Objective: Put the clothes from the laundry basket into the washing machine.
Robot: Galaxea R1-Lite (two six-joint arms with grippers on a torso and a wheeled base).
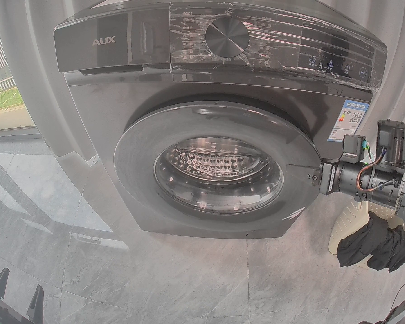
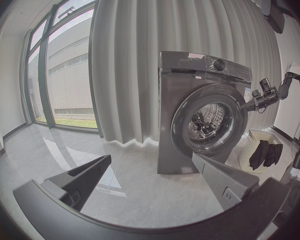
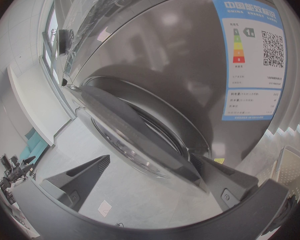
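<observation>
The grey washing machine [image 1: 121,109] stands in front of me, its round door [image 1: 144,158] slightly ajar at the right edge. My right gripper [image 1: 317,176] sits at that edge, open, with the door rim [image 3: 136,134] running between its fingers. Through the door glass shows the steel drum [image 1: 218,169]. The cream laundry basket [image 1: 348,221] stands on the floor to the right of the machine, with dark clothes [image 1: 375,246] draped over its rim. My left gripper [image 1: 18,289] hangs open low at the left, far from the machine [image 2: 176,117]. The left wrist view also takes in the basket [image 2: 255,139] and clothes [image 2: 265,152].
Grey tiled floor [image 1: 166,275] spreads in front of the machine. Pleated curtains [image 2: 133,67] hang behind it and tall windows [image 2: 66,70] stand to its left. The basket stands close under my right arm.
</observation>
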